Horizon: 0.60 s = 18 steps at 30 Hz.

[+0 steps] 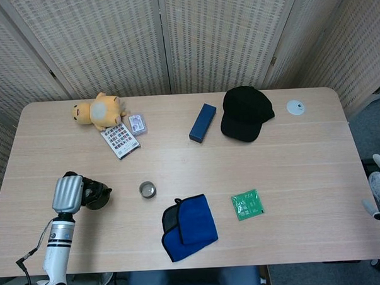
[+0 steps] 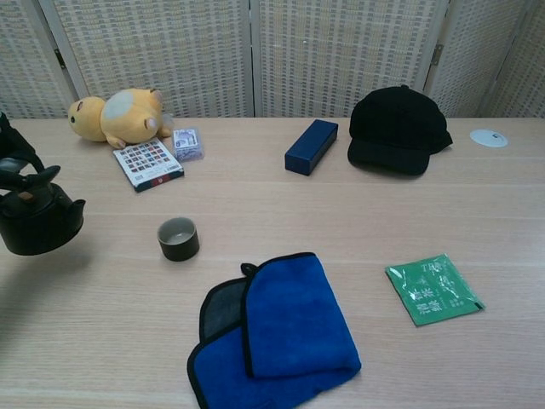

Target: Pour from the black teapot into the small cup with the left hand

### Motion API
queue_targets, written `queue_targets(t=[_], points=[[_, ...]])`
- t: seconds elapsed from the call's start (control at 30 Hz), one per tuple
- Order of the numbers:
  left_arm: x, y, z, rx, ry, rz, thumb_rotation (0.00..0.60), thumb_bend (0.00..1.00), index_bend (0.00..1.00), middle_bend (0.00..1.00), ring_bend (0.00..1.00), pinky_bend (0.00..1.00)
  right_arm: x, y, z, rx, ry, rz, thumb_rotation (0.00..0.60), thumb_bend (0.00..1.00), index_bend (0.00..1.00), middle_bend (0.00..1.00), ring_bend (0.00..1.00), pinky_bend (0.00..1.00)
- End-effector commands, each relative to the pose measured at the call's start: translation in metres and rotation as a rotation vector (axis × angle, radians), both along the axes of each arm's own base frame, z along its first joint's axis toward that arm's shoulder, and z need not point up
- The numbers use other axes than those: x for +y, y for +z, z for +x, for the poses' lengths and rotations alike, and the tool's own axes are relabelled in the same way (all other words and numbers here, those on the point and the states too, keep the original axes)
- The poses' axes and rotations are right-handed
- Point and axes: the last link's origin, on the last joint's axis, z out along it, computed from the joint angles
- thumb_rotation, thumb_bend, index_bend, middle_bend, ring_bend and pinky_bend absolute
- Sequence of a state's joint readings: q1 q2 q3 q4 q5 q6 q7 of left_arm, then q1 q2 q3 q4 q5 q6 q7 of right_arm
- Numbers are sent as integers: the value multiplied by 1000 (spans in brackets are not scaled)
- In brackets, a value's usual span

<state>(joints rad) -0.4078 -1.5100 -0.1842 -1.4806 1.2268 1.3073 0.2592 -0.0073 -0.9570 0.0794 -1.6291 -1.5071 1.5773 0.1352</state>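
Left hand [image 1: 67, 193] at lower left of head view, fingers closed on handle of black teapot [image 2: 37, 223], lifted clear of desk [image 1: 292, 176]. Small cup [image 2: 178, 239] near frame centre, apart from pot. Carry across and pour not yet done. Right hand partly seen at right edge of head view.

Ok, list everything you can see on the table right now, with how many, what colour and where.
teapot: one, black, far left, held off the table
small cup: one, dark, right of teapot
cloth: one, blue, near edge centre
packet: one, green, right of cloth
cap: one, black, far right
box: one, navy, left of cap
disc: one, white, far right corner
plush toy: one, yellow, far left
card: one, patterned, beside plush
left hand: grips teapot
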Motion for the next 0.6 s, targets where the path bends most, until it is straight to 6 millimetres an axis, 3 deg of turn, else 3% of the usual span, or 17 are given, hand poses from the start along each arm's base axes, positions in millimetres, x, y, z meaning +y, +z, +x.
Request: queue_targets(t=[0.03,0.33,0.6], points=[[0,0,2,4,-10,-1,429,401,1000,1000,978,356,0,0,0,0,-1,-2,600,184,20,148,0,0],[1,-3,12,26,-69,-37,484,402,1000,1000,978,356,1,1,-2,1,-4,-3,600,184,20,148,0,0],[6,-8,31,41,-134,-68,486,402,1000,1000,978,356,2,2,-1,4,-2,-5,600,184,20,148,0,0]])
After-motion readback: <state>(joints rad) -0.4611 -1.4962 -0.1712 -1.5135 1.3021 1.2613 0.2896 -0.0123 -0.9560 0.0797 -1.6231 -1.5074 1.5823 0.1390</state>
